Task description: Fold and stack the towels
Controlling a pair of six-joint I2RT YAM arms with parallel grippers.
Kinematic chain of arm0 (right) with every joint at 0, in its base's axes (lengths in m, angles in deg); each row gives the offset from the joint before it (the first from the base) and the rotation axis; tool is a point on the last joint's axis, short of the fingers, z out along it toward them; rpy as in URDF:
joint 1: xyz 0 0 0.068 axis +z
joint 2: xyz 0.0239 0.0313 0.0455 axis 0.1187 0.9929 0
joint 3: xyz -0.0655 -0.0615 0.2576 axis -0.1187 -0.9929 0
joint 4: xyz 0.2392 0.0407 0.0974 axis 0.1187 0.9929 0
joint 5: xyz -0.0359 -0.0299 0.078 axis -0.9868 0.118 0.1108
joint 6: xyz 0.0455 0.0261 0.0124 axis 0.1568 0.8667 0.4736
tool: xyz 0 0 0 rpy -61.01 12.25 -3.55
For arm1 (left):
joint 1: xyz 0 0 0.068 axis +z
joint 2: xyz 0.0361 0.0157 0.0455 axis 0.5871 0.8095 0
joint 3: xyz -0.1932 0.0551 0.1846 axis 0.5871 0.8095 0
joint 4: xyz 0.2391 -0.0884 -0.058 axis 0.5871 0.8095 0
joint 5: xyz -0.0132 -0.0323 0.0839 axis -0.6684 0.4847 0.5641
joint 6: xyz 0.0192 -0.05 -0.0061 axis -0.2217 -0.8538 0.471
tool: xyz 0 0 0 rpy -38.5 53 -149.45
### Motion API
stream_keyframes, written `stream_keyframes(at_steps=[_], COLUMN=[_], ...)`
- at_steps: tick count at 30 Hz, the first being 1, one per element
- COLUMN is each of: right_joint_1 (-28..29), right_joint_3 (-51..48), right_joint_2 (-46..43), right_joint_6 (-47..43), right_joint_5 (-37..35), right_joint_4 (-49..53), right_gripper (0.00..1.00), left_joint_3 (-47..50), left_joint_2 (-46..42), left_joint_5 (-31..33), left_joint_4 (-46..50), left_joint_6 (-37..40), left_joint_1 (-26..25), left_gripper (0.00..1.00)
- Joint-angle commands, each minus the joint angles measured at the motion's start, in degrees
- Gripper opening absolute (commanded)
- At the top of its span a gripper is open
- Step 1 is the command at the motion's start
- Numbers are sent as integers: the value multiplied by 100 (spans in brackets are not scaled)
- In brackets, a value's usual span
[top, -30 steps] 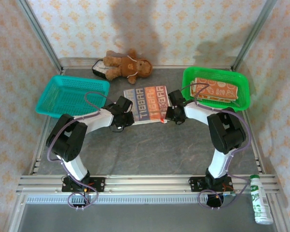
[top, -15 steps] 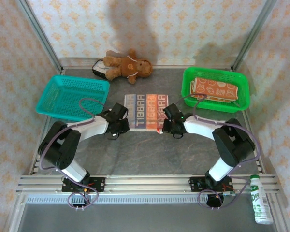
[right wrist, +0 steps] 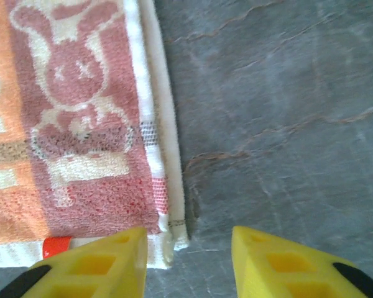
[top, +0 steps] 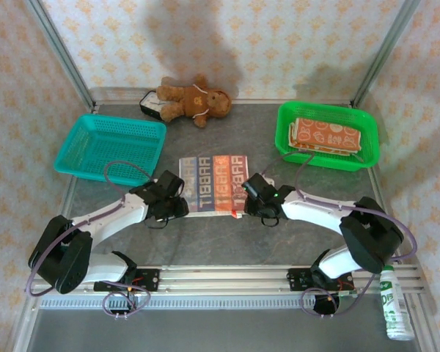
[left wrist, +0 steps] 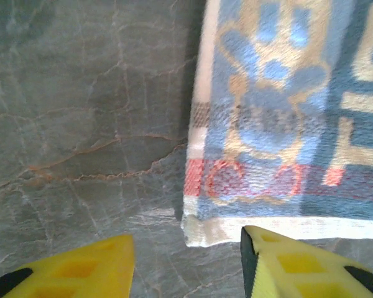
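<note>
A blue, orange and red striped towel with cream block lettering (top: 213, 183) lies flat and folded on the grey table. My left gripper (top: 177, 207) sits at its near left corner, my right gripper (top: 246, 205) at its near right corner. In the left wrist view the towel (left wrist: 286, 124) rests on the table, and its white corner lies loose just ahead of the open left gripper (left wrist: 186, 267). The right wrist view has the layered edge of the towel (right wrist: 68, 124) ending between the spread yellow fingers of the right gripper (right wrist: 189, 261). A folded orange-and-cream towel (top: 326, 134) lies in the green basket (top: 284, 121).
A teal basket (top: 110, 145) stands at the back left. A brown teddy bear (top: 191, 99) lies by the back wall. A white and green bottle (top: 393, 302) lies off the table's near right corner. Bare table lies in front of the towel.
Both arms drew back toward the near edge, pulling the lettered towel with them. Both grippers, shut on its near corners before, have opened and let go.
</note>
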State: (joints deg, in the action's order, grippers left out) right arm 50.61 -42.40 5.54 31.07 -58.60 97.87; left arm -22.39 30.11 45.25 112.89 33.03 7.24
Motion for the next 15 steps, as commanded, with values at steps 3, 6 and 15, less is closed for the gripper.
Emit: stream_keyframes(at_steps=[3,6,15], right_joint_1=[-99,-400,-1201], right_joint_3=[903,1418,3244], right_joint_2=[35,359,2031], right_joint_6=[-386,-612,-1207], right_joint_5=[-680,-529,-167], right_joint_4=[657,686,864], right_gripper=[38,32,24], left_joint_3=[-1057,-1571,-3274], left_joint_2=[220,638,2529], left_joint_5=[398,290,289], left_joint_4=[623,526,353], left_joint_6=[445,664,1078], left_joint_1=[294,661,1281], left_gripper=[48,45,30])
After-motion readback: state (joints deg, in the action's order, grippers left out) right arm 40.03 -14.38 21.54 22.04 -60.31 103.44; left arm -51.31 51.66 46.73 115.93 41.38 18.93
